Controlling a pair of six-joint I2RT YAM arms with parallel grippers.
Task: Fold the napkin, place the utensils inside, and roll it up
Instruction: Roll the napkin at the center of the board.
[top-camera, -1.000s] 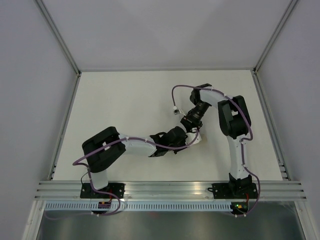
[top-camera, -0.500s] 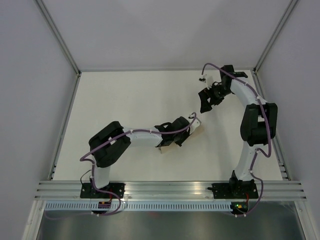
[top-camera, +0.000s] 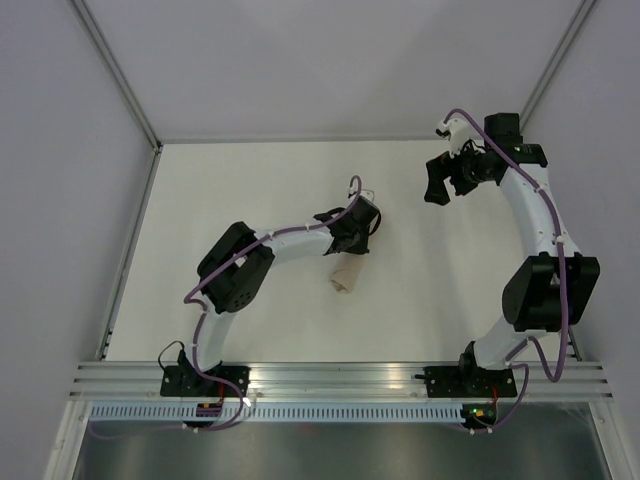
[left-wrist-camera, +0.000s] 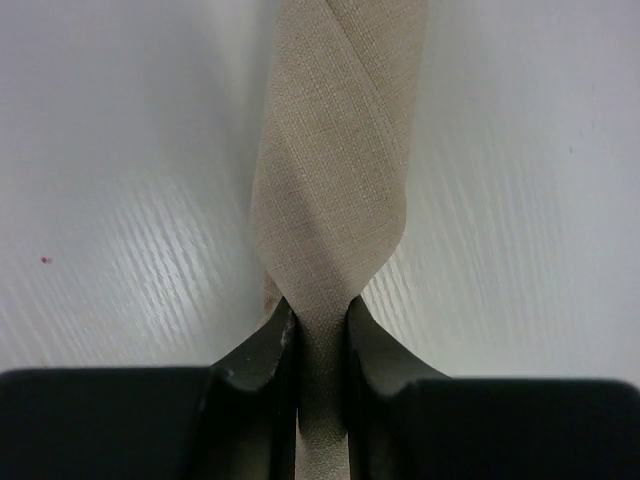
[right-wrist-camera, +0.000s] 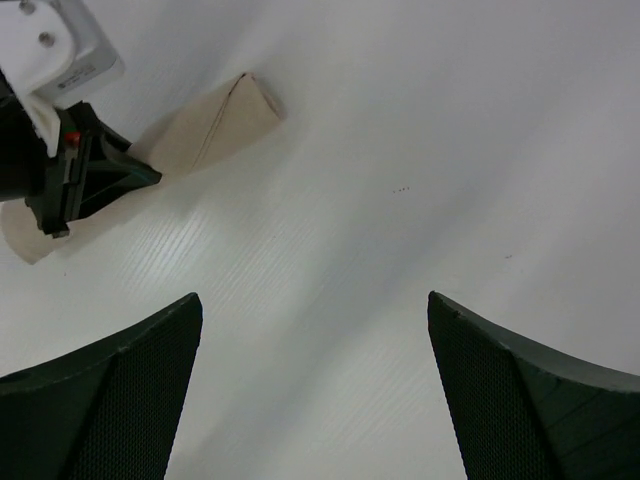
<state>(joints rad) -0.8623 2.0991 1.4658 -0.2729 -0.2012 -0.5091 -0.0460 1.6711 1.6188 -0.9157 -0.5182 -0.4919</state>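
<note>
rolled napkin (top-camera: 346, 274) pinched in the left claw (left-wrist-camera: 320, 340), right claw (top-camera: 437, 185) spread wide and empty
the white counter (top-camera: 250, 190) has both arms bolted at its near edge; the left arm (top-camera: 290, 245) reaches to the middle and the right arm (top-camera: 535, 220) bends up toward the far right corner. the tan napkin, wound into a narrow bundle, sits near the counter's middle, its middle clenched between the left claw's fingers (left-wrist-camera: 262, 350). the right claw hangs well apart from it, grasping nothing.

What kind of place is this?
Probably a robot lab's test booth, not a home: white table, plain grey walls around it, left arm and right arm bolted to a metal rail.
</note>
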